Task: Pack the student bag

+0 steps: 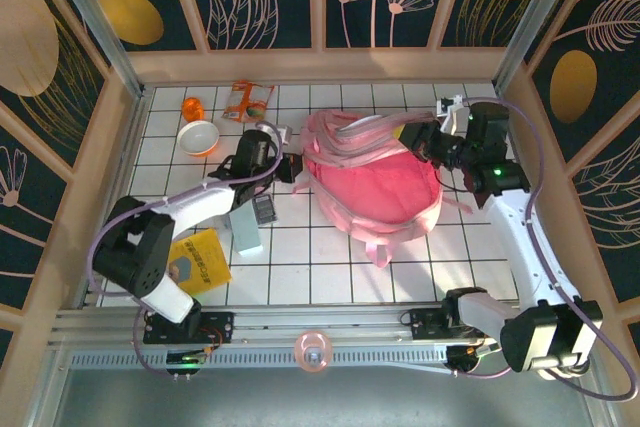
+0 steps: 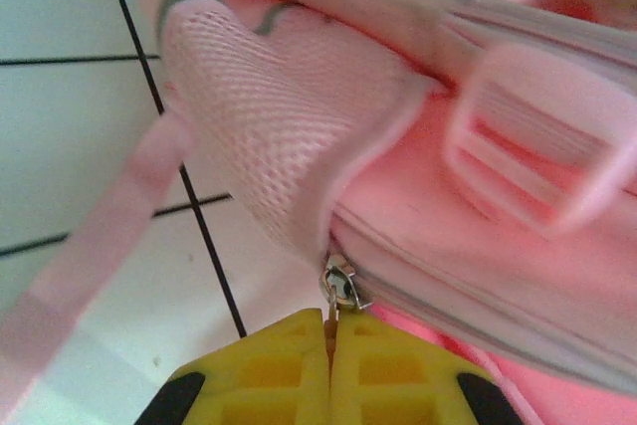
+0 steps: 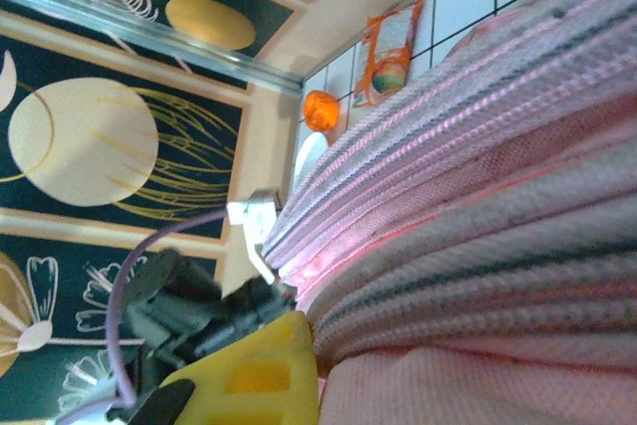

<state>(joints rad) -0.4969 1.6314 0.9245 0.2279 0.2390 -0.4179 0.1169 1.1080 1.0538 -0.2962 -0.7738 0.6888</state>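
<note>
Packing looks barely begun. The student bag (image 1: 375, 187) lies flat on the white tiled tabletop (image 1: 330, 267), just right of centre towards 3 o'clock, and most of the goods sit outside it. At 10 to 11 o'clock are a white bowl (image 1: 198, 137), a small orange item (image 1: 192, 107) and an orange snack packet (image 1: 248, 100). At 8 o'clock a yellow book (image 1: 198, 262) lies near the left arm's base, with a pale box (image 1: 245, 232) and a small dark item (image 1: 263, 209) between it and the bag.

The step in hand seems to be working the zip. The left hand (image 2: 330, 370) is at the bag's 9 o'clock edge with its yellow fingers clenched on the metal zip pull (image 2: 339, 284). The right hand (image 1: 415, 137) is at the bag's 1 o'clock corner, clenched. It appears to pinch a fold of the pink fabric to brace the bag, though its wrist view is too crowded to be sure which part.

I cannot tell whether anything is inside yet. Judging by the loose items, the loading is still to do.

The bag is soft pink cloth, slumped and wrinkled. It has a mesh side pocket (image 2: 259, 116), a pale plastic buckle (image 2: 542, 146), ribbed webbing near the top, and a loose strap (image 1: 378, 247) trailing towards 6 o'clock.
</note>
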